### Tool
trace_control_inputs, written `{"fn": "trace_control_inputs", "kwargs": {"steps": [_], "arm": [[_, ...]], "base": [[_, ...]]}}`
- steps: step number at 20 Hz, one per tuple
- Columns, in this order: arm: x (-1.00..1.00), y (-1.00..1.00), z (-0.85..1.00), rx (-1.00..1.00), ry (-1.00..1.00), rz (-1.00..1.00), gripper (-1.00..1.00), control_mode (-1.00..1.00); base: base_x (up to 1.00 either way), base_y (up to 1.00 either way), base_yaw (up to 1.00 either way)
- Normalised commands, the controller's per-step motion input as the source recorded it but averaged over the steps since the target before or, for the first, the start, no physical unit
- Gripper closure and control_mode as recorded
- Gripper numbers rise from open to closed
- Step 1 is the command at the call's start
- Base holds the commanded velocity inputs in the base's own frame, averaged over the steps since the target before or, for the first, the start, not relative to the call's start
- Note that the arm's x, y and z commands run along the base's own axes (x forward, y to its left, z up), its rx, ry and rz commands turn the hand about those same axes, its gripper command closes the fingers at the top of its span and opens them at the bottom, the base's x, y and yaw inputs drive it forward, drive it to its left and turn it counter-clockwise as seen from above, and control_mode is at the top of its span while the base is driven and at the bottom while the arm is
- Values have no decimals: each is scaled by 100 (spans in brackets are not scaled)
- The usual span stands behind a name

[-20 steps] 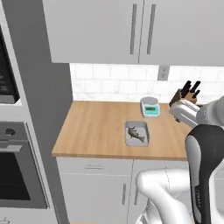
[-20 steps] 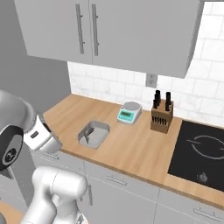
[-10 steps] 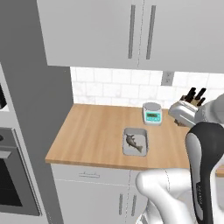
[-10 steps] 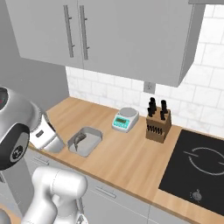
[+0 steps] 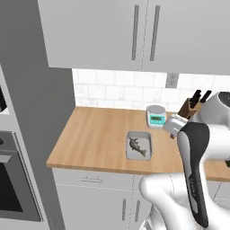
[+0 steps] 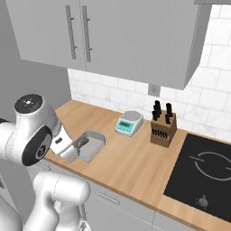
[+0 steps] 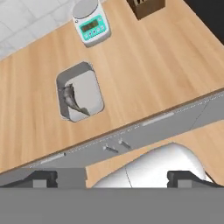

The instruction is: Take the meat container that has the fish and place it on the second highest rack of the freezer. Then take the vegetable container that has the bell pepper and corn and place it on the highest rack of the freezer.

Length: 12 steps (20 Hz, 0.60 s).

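meat container (image 5: 139,145): grey tray near front edge of wooden counter (image 5: 94,134), fish (image 5: 137,146) lying inside, diagonal.
gripper (image 7: 111,179): released, jaws spread full wide, nothing held; well above counter, tray off to upper left in hand view.
stage: approach, likely before first grasp; freezer step not yet started.
risk 1: descent off-centre, finger lands on tray rim or fish, tray skids toward counter edge.
risk 2: grip on one thin wall only, tray tilts on lift, fish slides out.
risk 3: digital scale (image 5: 156,115) just behind tray, elbow or hand could clip it.
knife block (image 6: 162,127): well apart, low risk.
second container: bell pepper and corn tray out of sight, cannot tell location.
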Motion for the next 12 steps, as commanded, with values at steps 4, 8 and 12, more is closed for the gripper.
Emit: {"fn": "trace_control_inputs", "kwargs": {"steps": [4,8,12], "arm": [[98,0,-54,10,4,9,-100,-100],[86,3,-62,-3,25,5,-100,-100],[63,16,-46,-11,36,0,-100,-100]], "base": [[0,0,0],[0,0,0],[0,0,0]]}}
